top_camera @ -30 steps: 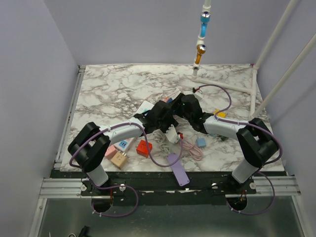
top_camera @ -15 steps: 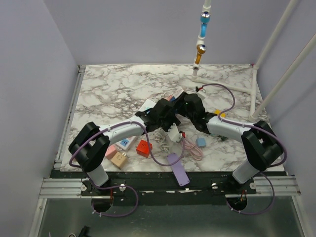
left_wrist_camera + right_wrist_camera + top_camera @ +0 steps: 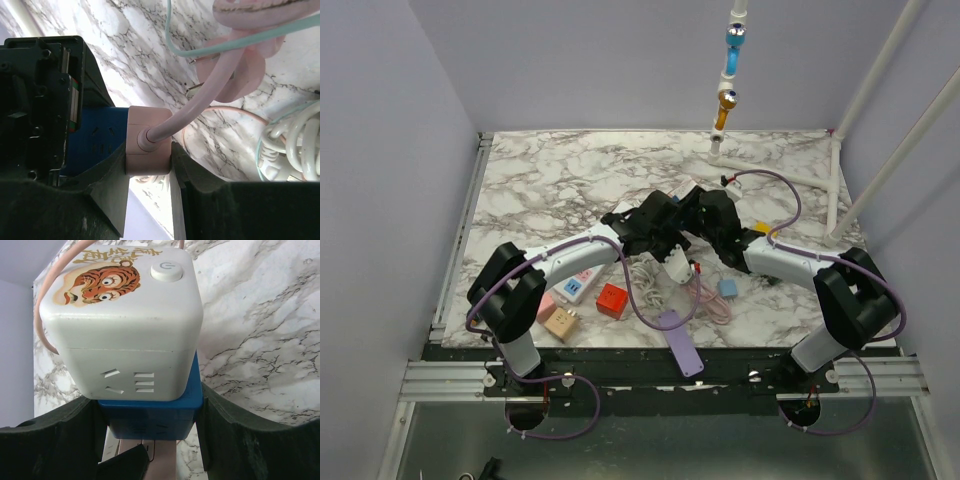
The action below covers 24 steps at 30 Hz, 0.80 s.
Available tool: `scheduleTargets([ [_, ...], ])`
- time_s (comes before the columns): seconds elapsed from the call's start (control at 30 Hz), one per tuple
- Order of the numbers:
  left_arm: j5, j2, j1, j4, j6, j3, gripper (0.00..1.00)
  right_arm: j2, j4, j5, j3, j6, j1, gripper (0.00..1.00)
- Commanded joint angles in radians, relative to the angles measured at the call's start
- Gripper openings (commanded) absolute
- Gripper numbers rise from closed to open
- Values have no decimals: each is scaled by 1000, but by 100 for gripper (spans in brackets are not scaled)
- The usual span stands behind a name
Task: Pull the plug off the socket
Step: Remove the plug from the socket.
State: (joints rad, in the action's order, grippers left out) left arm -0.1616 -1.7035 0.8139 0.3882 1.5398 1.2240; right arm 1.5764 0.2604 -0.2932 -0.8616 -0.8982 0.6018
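At the table's centre, the left gripper (image 3: 147,169) pinches the pink plug (image 3: 150,132), apparently seated in the socket cube (image 3: 132,335) clamped by the right gripper (image 3: 149,432). Next: pull both straight apart.

The only sign that reads clearly is the power symbol, a circle with a short stroke, on the round button (image 3: 166,271) at a top corner of the white socket cube (image 3: 122,345). On the same top face of the cube, beside the button, a line of gold characters (image 3: 107,255) runs above a printed tiger's face (image 3: 102,277); they look like brush script, seen too skewed to read
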Motion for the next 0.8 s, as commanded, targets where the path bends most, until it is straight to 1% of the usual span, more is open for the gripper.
scheduleTargets([
  [0.0,68,-8,-33,267,-56,-2,0,-81,94,-101,22,68,-63,1],
  [0.17,74,14,-33,256,-35,-50,0,-91,118,-7,23,56,-159,1],
  [0.23,83,29,-33,219,-22,-84,0,-89,124,21,14,56,-189,1],
  [0.37,90,58,-33,133,1,-140,0,-83,118,24,4,47,-207,1],
  [0.43,88,65,-33,120,3,-146,0,-80,111,10,10,38,-213,1],
  [0.5,88,65,-32,126,7,-145,0,-74,98,-20,13,42,-217,1],
  [0.63,81,50,-32,188,-7,-123,0,-70,88,-96,12,112,-217,1],
  [0.77,66,36,-32,241,-18,-94,0,-108,119,-77,37,150,-215,0],
])
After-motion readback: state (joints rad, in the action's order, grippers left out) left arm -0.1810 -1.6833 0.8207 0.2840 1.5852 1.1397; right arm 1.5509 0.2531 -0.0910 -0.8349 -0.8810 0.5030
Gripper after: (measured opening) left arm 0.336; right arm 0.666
